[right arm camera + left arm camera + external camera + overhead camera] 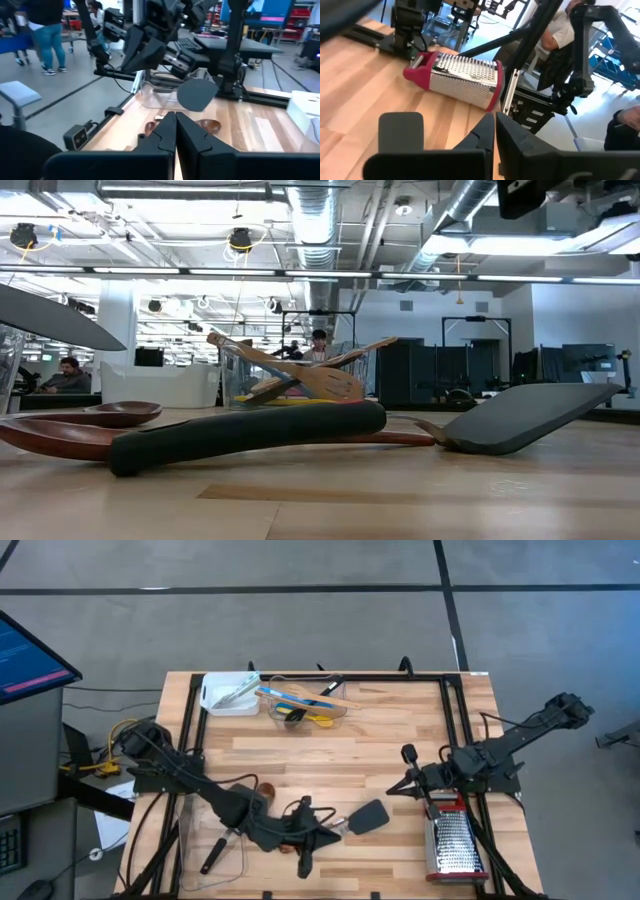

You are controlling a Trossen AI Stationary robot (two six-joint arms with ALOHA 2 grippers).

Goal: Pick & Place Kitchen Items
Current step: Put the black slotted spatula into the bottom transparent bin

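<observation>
A dark grey spatula lies on the table near its front edge; its blade tilts up off the wood. My left gripper hovers shut beside its handle end, nothing showing between the fingers; the blade sits off to one side of them. My right gripper is shut and raised at the table's right, touching nothing. Wooden spoons and a thick black handle lie near the front. A clear tub at the back holds wooden, blue and yellow utensils.
A steel grater with red trim lies at the front right, under the right arm. A white tray stands at the back left and another clear tub at the front left. Black frame rails run along the sides. People are in the room behind.
</observation>
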